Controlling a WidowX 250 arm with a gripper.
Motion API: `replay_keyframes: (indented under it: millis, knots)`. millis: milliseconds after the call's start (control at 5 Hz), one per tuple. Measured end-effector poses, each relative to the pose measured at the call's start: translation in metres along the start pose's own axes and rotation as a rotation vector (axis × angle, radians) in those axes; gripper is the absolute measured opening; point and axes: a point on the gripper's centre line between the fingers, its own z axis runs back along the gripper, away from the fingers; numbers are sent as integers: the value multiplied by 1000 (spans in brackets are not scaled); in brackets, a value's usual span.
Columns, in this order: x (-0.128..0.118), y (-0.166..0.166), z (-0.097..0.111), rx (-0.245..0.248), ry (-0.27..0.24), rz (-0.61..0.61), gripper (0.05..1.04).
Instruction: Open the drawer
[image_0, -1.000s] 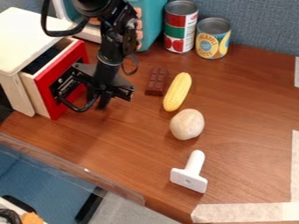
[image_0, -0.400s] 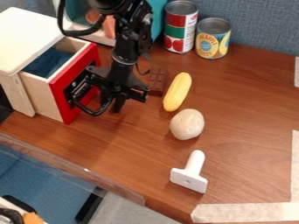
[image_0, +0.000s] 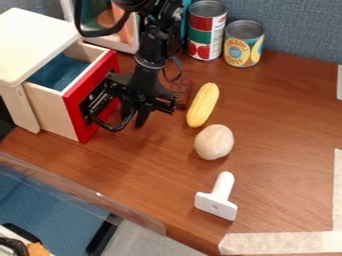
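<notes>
The drawer (image_0: 79, 125) stands open, drawn partway out of the pale cabinet (image_0: 33, 45) at the left of the view; its red front faces the bench (image_0: 280, 125), and its blue inside shows behind that. The black hand (image_0: 136, 119) hangs down beside the drawer's black handle (image_0: 111, 128); I cannot tell whether it is spread or pressed together, nor whether it pinches the handle. A brown chocolate bar (image_0: 182, 90) lies partly behind the hand; a yellow corn cob (image_0: 203, 105) lies just beside the bar; a pale, rounded toy (image_0: 214, 142) sits nearer the camera, with a white T-shaped tool (image_0: 217, 197) beyond it towards the bench's near edge; two cans (image_0: 243, 45) stand upright at the back.
</notes>
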Motion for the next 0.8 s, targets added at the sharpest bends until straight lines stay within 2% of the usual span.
replay_keyframes:
  millis: [400, 800]
  knots:
    - [-15, -19, 4, -27, 25, -23, 213]
    - [-19, -19, 5, -35, 37, -20, 213]
